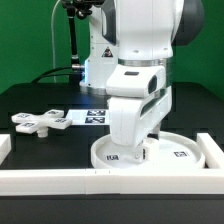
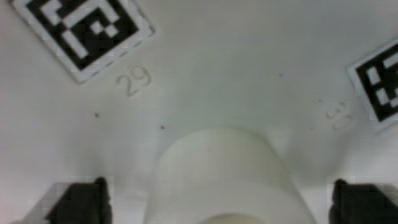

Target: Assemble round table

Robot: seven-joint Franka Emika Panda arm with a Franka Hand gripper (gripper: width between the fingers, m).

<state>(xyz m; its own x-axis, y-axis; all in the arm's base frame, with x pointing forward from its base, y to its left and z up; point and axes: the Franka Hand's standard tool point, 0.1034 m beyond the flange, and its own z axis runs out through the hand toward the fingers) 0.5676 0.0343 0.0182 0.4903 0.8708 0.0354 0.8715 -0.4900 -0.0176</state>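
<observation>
We see a white robot arm point(image 1: 140, 60) bent low over a black table point(image 1: 30, 95), edged in front by a long white straight wall point(image 1: 50, 180). Just behind the wall lies the large round rimmed white plastic disc point(image 1: 172, 147). The white cross-shaped base point(image 1: 40, 121) lies well apart, toward the exterior view's left. Over the disc, the gripper point(image 2: 222, 205) is spread wide, its dark fingers point(image 2: 80, 200) clear of the short white cylinder leg point(image 2: 222, 170) between them.

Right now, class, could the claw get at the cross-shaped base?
Probably yes: the cross-shaped base lies uncovered at the exterior view's left, nothing on it. The open claw is over the round disc, straddling the leg, so it must lift first.
</observation>
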